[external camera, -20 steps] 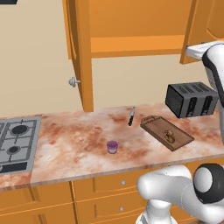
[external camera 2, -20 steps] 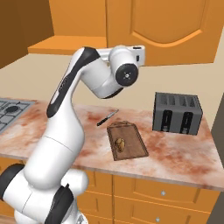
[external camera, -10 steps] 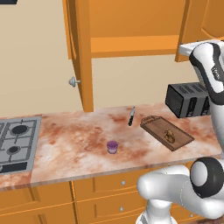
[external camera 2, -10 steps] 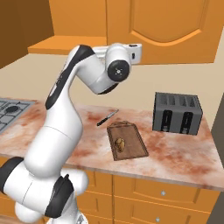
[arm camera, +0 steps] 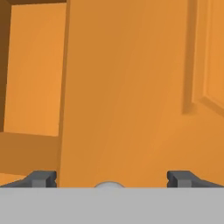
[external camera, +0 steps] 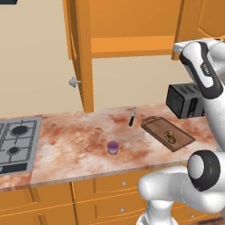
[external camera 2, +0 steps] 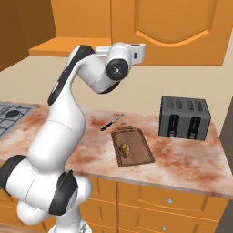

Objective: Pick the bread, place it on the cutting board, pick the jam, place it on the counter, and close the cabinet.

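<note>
the toaster (external camera: 186,100) is taken as the landmark. far to its left, the grey gas hob (external camera: 15,140) is set into the counter (external camera: 74,140). above and left of the toaster, the cabinet (external camera: 81,52) is seen with its door swung open, a round silver knob (external camera: 74,82) showing on the door's edge. on the counter, left of the toaster and nearer the front edge, the jam (external camera: 113,147) is stood upright, apart from everything. a knife (external camera: 132,116) is laid between the jam and the toaster. just in front of the toaster, the cutting board (external camera: 167,133) is laid flat, and the bread (external camera: 170,136) is rested on it. up by the cabinet, above the toaster, the gripper (arm camera: 112,180) is held with its fingertips (arm camera: 43,178) spread wide, nothing pinched between them, a door panel close ahead.
</note>
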